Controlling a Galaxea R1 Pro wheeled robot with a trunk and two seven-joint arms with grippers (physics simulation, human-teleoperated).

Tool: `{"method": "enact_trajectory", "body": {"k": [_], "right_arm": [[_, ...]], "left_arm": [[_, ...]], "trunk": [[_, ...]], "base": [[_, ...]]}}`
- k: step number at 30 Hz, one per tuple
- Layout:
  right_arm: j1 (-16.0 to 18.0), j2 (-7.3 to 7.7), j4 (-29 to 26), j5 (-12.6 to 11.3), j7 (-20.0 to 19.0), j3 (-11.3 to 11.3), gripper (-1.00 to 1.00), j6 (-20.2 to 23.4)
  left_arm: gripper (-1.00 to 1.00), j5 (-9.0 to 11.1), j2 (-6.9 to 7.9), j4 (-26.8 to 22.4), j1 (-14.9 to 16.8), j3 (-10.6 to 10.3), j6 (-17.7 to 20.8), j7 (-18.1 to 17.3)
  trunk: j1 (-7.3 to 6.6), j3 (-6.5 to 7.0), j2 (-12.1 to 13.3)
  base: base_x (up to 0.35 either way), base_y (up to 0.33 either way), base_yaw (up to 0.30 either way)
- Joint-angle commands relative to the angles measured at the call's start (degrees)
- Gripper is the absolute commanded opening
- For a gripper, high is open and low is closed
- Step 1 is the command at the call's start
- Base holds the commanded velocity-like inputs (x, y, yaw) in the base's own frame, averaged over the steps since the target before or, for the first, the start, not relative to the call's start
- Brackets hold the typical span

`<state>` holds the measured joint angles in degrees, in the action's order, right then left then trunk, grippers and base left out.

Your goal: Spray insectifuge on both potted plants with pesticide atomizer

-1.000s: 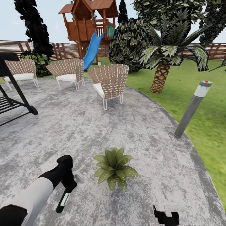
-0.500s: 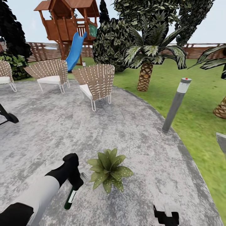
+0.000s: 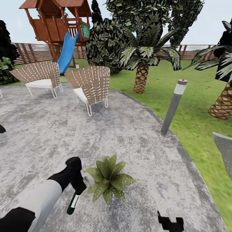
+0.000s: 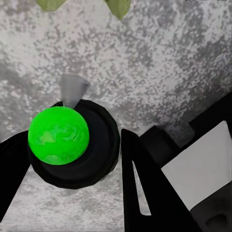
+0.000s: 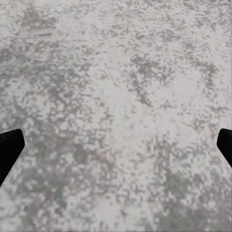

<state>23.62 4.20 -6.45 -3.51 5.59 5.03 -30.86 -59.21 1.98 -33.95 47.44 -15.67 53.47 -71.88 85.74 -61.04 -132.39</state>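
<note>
On the patio (image 3: 135, 141), in the head view, the atomizer (image 3: 73, 202) is being held by the left gripper (image 3: 78, 184), hanging with its spout end up by the fingers and its base pointing down. It is being kept just beside the potted plant (image 3: 108, 178), on that plant's left side. Compared with a second ago, the whole picture is being slid to the left: the chairs (image 3: 87, 85) and the lamp (image 3: 174, 105) are being seen further left, and a stepping stone (image 3: 224, 149) is being seen at the right edge. That is being judged as the camera turning, not the things moving. The bottle is also being brought a little closer to the leaves, so the spraying of this first plant is being judged as close at hand. A second potted plant is not being picked out here. The right gripper (image 3: 170, 222) is being seen low near the bottom edge.

Next, in the left wrist view, the atomizer's round green top (image 4: 58, 136) is being clamped between the dark fingers (image 4: 145, 188), with its small grey spout aimed toward the leaf tips (image 4: 118, 7).

Last, in the right wrist view, the fingertips (image 5: 9, 149) are being held wide apart over bare grey paving, with nothing between them.

A white label is being seen on the bottle, but no writing is being made out on it.
</note>
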Motion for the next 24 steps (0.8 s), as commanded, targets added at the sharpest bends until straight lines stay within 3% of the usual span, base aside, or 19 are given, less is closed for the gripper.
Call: {"method": "enact_trajectory", "body": {"k": [1,4,5,10,14,17,24], "right_arm": [[0.0,0.01,0.0,-0.4,0.3,0.5,1.00,-0.2],[0.0,0.01,0.0,-0.4,0.3,0.5,1.00,-0.1],[0.0,0.01,0.0,-0.4,0.3,0.5,1.00,-0.2],[0.0,0.01,0.0,-0.4,0.3,0.5,1.00,-0.2],[0.0,0.01,0.0,-0.4,0.3,0.5,1.00,-0.1],[0.0,0.01,0.0,-0.4,0.3,0.5,1.00,-0.2],[0.0,0.01,0.0,-0.4,0.3,0.5,1.00,-0.1]], "left_arm": [[-1.00,-0.4,0.08,-0.1,0.0,-0.3,0.4,-0.6],[-1.00,-0.3,0.16,0.1,0.0,-6.0,0.0,-1.7],[-1.00,-0.2,0.10,0.1,0.0,-6.5,-0.1,-2.6],[-1.00,-0.3,-1.14,0.0,1.1,-7.2,-0.8,-6.3],[-1.00,-0.3,1.68,0.9,0.7,-7.0,-1.4,-6.8],[-1.00,-0.2,1.92,0.9,0.6,-6.9,-1.4,-6.8],[-1.00,-0.5,1.64,0.9,0.5,-7.2,-1.3,-6.2]], "trunk": [[0.00,-0.05,0.0],[0.00,-0.05,0.0],[0.00,-0.05,0.0],[0.00,-0.05,0.0],[0.00,-0.05,0.0],[0.00,-0.05,0.0],[0.00,-0.05,0.0]], "base": [[0.046,0.031,-0.001],[0.012,0.008,0.000],[0.002,0.001,0.000],[0.000,0.000,0.000],[0.000,0.000,-0.190],[0.000,0.003,-0.252],[0.000,0.276,-0.014]]}}
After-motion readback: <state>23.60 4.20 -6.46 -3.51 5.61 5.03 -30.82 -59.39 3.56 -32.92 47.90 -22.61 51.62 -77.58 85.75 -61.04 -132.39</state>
